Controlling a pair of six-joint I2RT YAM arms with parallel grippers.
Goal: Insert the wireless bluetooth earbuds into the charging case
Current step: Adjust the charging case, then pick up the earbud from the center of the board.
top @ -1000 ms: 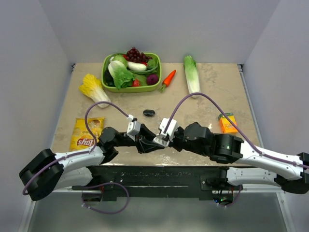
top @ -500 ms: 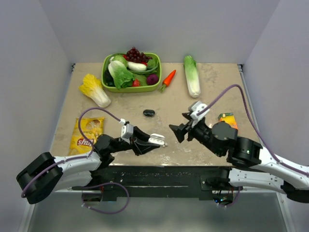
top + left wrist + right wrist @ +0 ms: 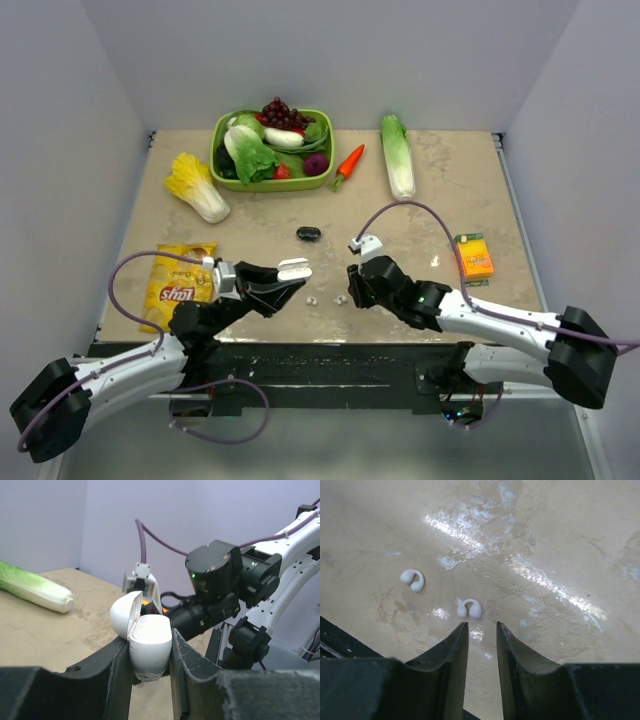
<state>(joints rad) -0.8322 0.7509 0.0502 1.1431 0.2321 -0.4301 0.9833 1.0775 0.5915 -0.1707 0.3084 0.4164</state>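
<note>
My left gripper [image 3: 291, 272] is shut on the charging case [image 3: 294, 268], a white oval case with its lid hinged open, held above the table. In the left wrist view the case [image 3: 150, 647] sits between the two fingers of the gripper [image 3: 150, 638]. Two white earbuds [image 3: 312, 299] [image 3: 341, 298] lie on the table near the front edge. My right gripper [image 3: 352, 284] is low beside them, narrowly open and empty. In the right wrist view one bud [image 3: 469, 609] lies just ahead of the gripper [image 3: 481, 625], the other [image 3: 413, 578] further left.
A green basket [image 3: 226, 170] of vegetables stands at the back. A cabbage [image 3: 397, 155], a carrot [image 3: 348, 163] and yellow lettuce [image 3: 195, 185] lie around it. A chips bag [image 3: 180, 275] is left, an orange box [image 3: 472, 255] right, a dark object [image 3: 308, 233] mid-table.
The two grippers were together, then parted. My left gripper drew back left with the open case. My right gripper swung out and came down low by the two buds.
</note>
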